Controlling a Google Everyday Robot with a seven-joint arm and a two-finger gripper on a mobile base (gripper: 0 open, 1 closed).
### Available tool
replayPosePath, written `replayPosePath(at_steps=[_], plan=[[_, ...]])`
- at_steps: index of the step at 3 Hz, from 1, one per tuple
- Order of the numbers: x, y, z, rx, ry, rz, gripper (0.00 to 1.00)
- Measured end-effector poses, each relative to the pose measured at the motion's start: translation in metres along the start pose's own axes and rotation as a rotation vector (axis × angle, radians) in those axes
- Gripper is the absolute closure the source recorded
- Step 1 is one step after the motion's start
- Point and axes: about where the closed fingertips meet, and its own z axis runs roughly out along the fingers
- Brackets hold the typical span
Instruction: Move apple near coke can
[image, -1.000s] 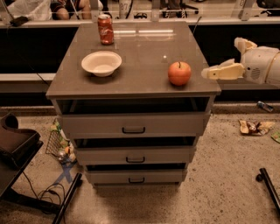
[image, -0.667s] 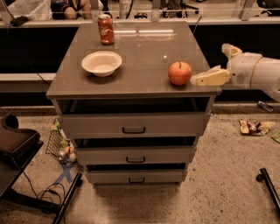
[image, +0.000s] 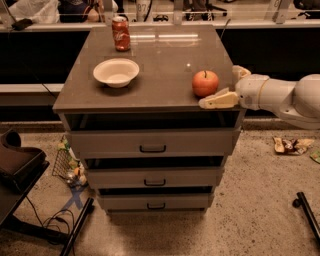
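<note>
The orange-red apple (image: 205, 83) stands near the front right corner of the grey cabinet top (image: 160, 65). The red coke can (image: 120, 33) stands upright at the back left of that top, far from the apple. My gripper (image: 220, 86) reaches in from the right at tabletop height, open. One cream finger (image: 216, 101) lies in front of the apple's right side and the other finger (image: 239, 72) is behind and to its right. The apple sits at the mouth of the gap, and I cannot tell if it touches a finger.
A white bowl (image: 116, 72) sits front left on the top, in front of the can. The cabinet has three drawers (image: 152, 144) below. A dark chair (image: 17, 165) and cables are at the floor's left, litter (image: 290, 145) at the right.
My gripper has moved left and forward toward the apple, from clear of the cabinet's right side to having its fingers beside the apple. Apple, can and bowl have not moved.
</note>
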Motion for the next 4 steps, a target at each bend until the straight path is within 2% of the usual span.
replayPosePath(at_steps=[1, 2, 4], plan=[[-0.001, 0.010, 0.016, -0.049, -0.047, 0.055, 0.00], [-0.022, 0.029, 0.025, -0.114, -0.102, 0.083, 0.18], [-0.027, 0.036, 0.030, -0.134, -0.113, 0.087, 0.64]])
